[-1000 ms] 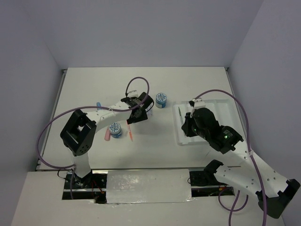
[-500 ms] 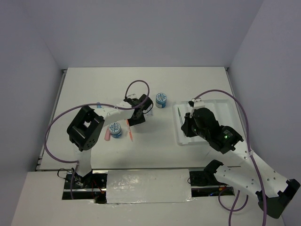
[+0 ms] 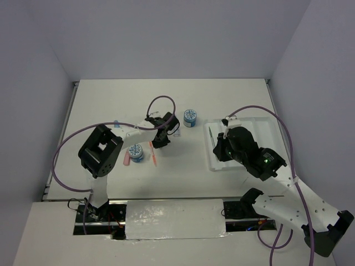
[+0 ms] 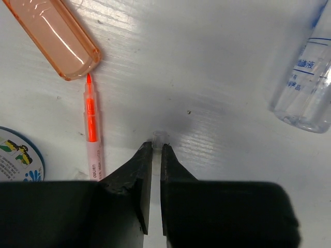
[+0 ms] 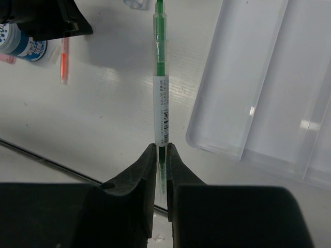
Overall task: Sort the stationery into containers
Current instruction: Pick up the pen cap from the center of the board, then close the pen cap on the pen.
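Note:
My left gripper (image 4: 156, 145) is down at the table, its jaws shut on a small clear cap (image 4: 159, 136). Just left of it lies the thin orange pen (image 4: 91, 135), with an orange capsule piece (image 4: 59, 36) beyond its tip. A blue-white jar (image 4: 14, 161) shows at the left edge and the clear bottle (image 4: 309, 77) at the right. My right gripper (image 5: 161, 146) is shut on a green pen (image 5: 161, 93), held beside the near left corner of the white divided tray (image 5: 269, 88). In the top view the left gripper (image 3: 161, 141) is near the orange pen (image 3: 153, 154).
In the top view one jar (image 3: 190, 117) stands behind the left gripper and another (image 3: 135, 152) to its left. A pink capsule (image 3: 126, 159) and a small blue piece (image 3: 116, 123) lie further left. The tray (image 3: 260, 124) is at the right, and purple cables loop over both arms.
The left gripper has shifted slightly toward the table's near side and its jaws have closed from wide open onto the clear cap. The right arm holds still with the green pen.

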Controlling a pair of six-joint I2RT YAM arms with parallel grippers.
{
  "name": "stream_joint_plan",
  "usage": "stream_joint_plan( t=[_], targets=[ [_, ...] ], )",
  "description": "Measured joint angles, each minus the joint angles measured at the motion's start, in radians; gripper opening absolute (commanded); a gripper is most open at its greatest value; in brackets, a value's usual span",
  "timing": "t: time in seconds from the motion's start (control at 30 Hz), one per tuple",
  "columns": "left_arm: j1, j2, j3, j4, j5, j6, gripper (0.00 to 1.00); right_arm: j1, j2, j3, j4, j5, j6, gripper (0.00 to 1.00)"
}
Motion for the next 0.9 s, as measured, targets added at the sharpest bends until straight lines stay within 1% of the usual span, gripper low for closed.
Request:
stream_joint_plan(
  t=[0.13, 0.23, 0.3, 0.37, 0.43, 0.5, 0.57, 0.67, 0.8, 0.9],
  targets=[
    [0.000, -0.020, -0.022, 0.024, 0.014, 0.005, 0.00, 0.000, -0.006, -0.017, 0.031, -0.054, -0.001, 0.00],
    [-0.006, -0.082, -0.071, 0.061, 0.047, 0.029, 0.00, 0.000, -0.040, -0.079, 0.113, -0.143, 0.003, 0.00],
    [-0.020, -0.175, -0.109, 0.095, 0.068, 0.054, 0.00, 0.002, -0.089, -0.162, 0.212, -0.216, 0.023, 0.00],
    [-0.044, -0.306, -0.143, 0.156, 0.075, 0.080, 0.00, 0.005, -0.135, -0.251, 0.308, -0.282, 0.056, 0.00],
    [-0.071, -0.472, -0.189, 0.261, 0.084, 0.094, 0.00, 0.018, -0.164, -0.320, 0.396, -0.325, 0.093, 0.00],
    [-0.093, -0.643, -0.274, 0.417, 0.109, 0.106, 0.00, 0.047, -0.180, -0.372, 0.481, -0.347, 0.131, 0.00],
    [-0.101, -0.788, -0.370, 0.563, 0.130, 0.106, 0.00, 0.092, -0.192, -0.408, 0.558, -0.350, 0.159, 0.00],
    [-0.108, -0.913, -0.489, 0.724, 0.153, 0.105, 0.00, 0.163, -0.197, -0.433, 0.663, -0.331, 0.192, 0.00],
    [-0.124, -0.934, -0.571, 0.849, 0.197, 0.106, 0.00, 0.262, -0.165, -0.430, 0.776, -0.265, 0.215, 0.00],
    [-0.136, -0.933, -0.601, 0.887, 0.222, 0.106, 0.00, 0.324, -0.119, -0.406, 0.803, -0.193, 0.226, 0.00]
  ],
)
